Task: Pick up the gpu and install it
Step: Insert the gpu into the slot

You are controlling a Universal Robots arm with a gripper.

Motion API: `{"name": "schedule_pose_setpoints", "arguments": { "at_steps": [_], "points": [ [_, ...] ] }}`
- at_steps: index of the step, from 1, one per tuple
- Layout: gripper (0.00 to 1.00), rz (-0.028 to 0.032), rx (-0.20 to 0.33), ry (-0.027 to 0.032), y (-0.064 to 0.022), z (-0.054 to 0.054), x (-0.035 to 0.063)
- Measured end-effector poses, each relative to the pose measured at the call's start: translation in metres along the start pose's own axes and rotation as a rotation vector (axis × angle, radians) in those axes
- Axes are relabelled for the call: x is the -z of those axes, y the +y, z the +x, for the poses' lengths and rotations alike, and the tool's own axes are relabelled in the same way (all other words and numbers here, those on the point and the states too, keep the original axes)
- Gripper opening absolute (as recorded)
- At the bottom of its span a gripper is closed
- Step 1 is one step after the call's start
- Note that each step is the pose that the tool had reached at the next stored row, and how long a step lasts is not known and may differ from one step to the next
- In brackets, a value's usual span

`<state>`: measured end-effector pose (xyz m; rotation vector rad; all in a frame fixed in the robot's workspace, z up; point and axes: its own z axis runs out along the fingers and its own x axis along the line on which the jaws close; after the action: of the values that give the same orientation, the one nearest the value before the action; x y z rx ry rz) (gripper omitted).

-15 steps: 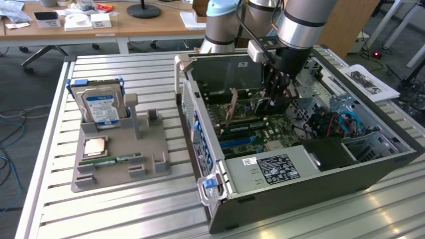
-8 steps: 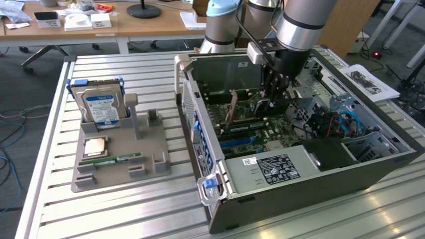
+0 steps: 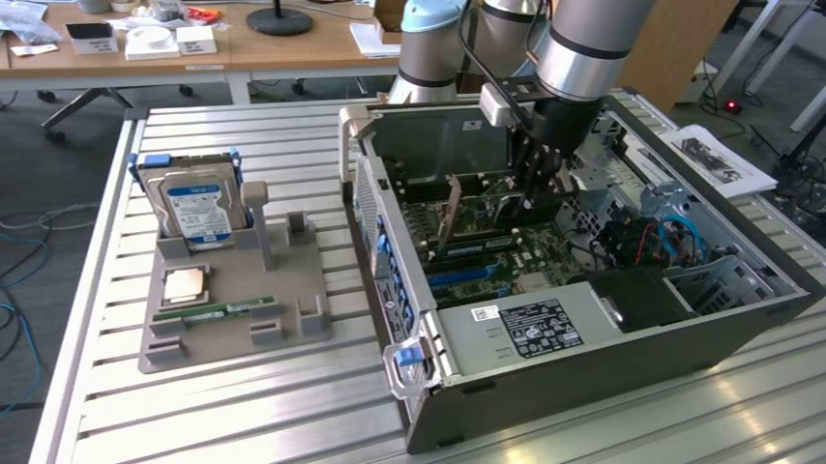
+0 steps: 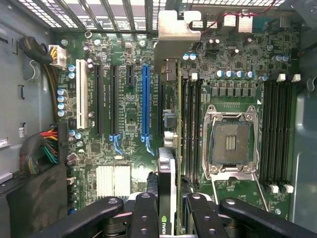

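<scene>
Two black fingers (image 4: 144, 213) of the gripper (image 4: 169, 201) clamp the gpu (image 4: 167, 178) from both sides in the wrist view; jaws narrow, card seen edge-on. Card stands over the motherboard (image 4: 124, 99), between the blue expansion slot (image 4: 145, 99) and the memory slots (image 4: 190, 129), with its metal bracket (image 4: 176, 34) toward the vented rear wall (image 4: 99, 12). Seated or not: cannot tell. CPU socket (image 4: 230, 141) lies beyond the memory slots.

Exterior view: arm (image 3: 581, 48) reaches down into the open computer case (image 3: 620, 387). On the slatted table (image 3: 258, 425), toward the exterior view's left, a grey holder (image 3: 220, 353) carries a hard drive (image 3: 200, 208), upright, and a green memory stick (image 3: 213, 312), lying flat.
</scene>
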<state>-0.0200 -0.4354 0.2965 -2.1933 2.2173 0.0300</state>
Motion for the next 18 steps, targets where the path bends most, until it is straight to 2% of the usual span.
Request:
{"name": "schedule_pose_setpoints", "arguments": {
  "at_steps": [14, 18],
  "points": [
    [0.27, 0.0002, 0.0, -0.0001, 0.0001, 0.0003, -0.0042],
    [0.27, 0.0002, 0.0, -0.0004, 0.0, 0.0047, -0.004]
  ]
}}
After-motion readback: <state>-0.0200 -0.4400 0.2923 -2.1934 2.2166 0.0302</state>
